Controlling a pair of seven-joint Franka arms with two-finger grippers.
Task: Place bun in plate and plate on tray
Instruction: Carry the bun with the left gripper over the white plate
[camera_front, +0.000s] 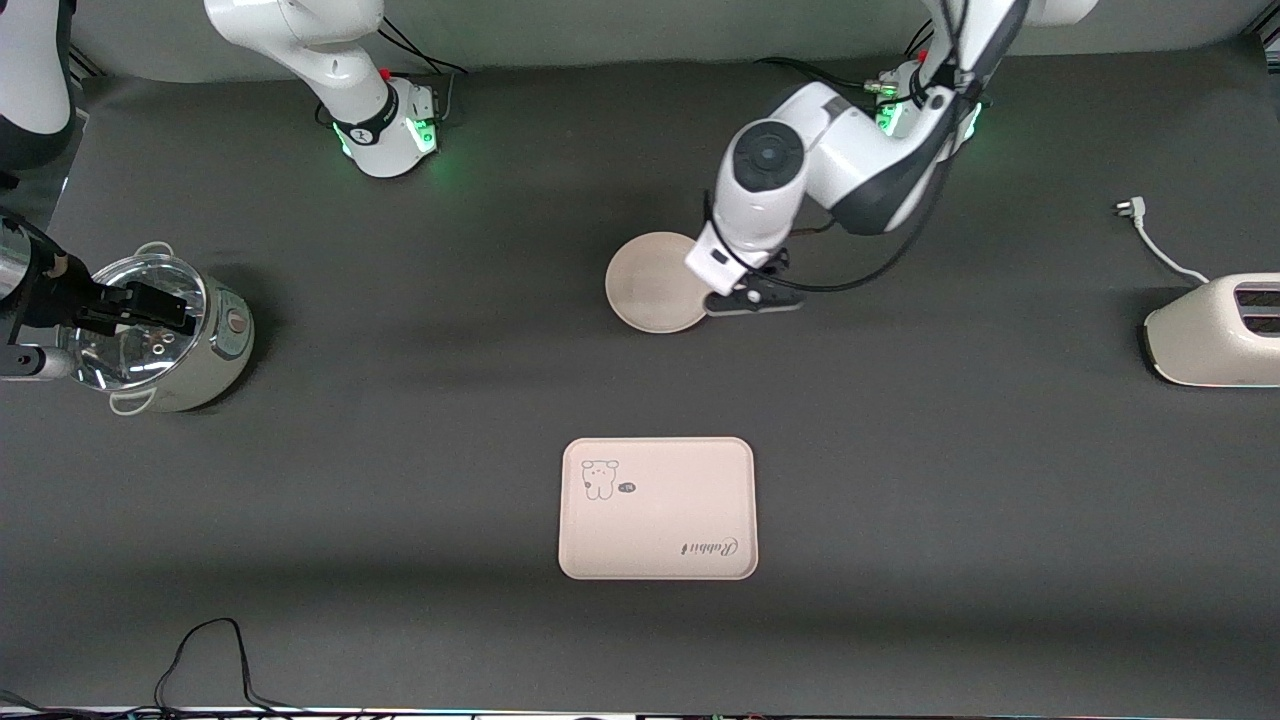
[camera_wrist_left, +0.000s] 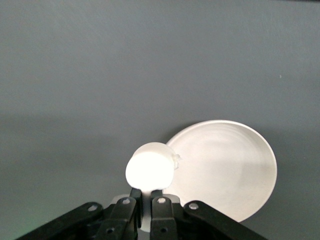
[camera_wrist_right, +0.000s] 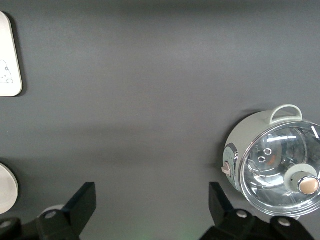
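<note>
Across the dark surface (camera_front: 400, 480), the items are reported by size. Toward the right arm's end sits a cream cooking pot (camera_front: 180, 345) with a glass lid, two loop handles and a knob on its side; the right wrist view shows the same pot (camera_wrist_right: 272, 160) from above. Toward the left arm's end stands a white toaster (camera_front: 1215, 330) with its cord and plug trailing on the surface.

Next, the tray (camera_front: 657, 508) — pinkish-cream, rounded corners, cartoon animal drawing and "Rabbit" lettering — lies flat, nearer the front camera than anything else listed, with nothing on it. One corner of it shows in the right wrist view (camera_wrist_right: 9, 60).

The plate (camera_front: 655, 282), round and cream-beige, rests on the surface well apart from the tray and farther from the front camera. Nothing lies in it.

The left hand (camera_front: 752, 297) hangs just over the plate's rim, on the side toward the left arm's end. Its fingers (camera_wrist_left: 134, 197) are pinching the bun (camera_wrist_left: 150, 169), an off-white lump lit bright in the left wrist view, with the plate (camera_wrist_left: 235, 170) just beside it.

The right hand (camera_wrist_right: 150, 205) waits over the pot's end of the surface — fingers spread wide, holding nothing.
</note>
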